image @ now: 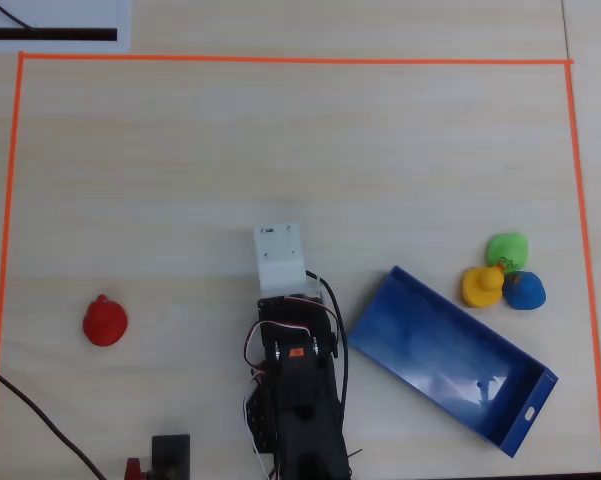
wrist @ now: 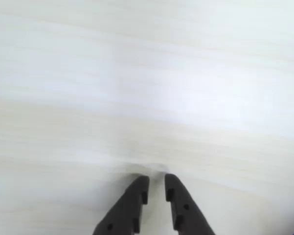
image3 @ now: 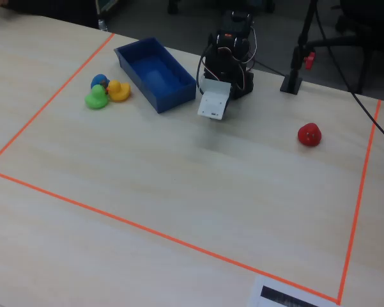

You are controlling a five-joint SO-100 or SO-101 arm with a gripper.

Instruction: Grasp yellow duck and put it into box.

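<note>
At 3 o'clock from your gripper [wrist: 154,183] overhead: yellow duck [image: 481,287] touching green duck [image: 506,249] and blue duck [image: 525,290], beside box [image: 380,320]. Fingers slightly parted, gripping nothing.

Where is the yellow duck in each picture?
Overhead view: the yellow duck sits at right, touching the green duck and blue duck.
Wrist view: not in it; only bare table and the pincer tips.
Fixed view: the duck sits upper left.
Shared landmark: the box beside it, in the overhead and fixed views.
</note>
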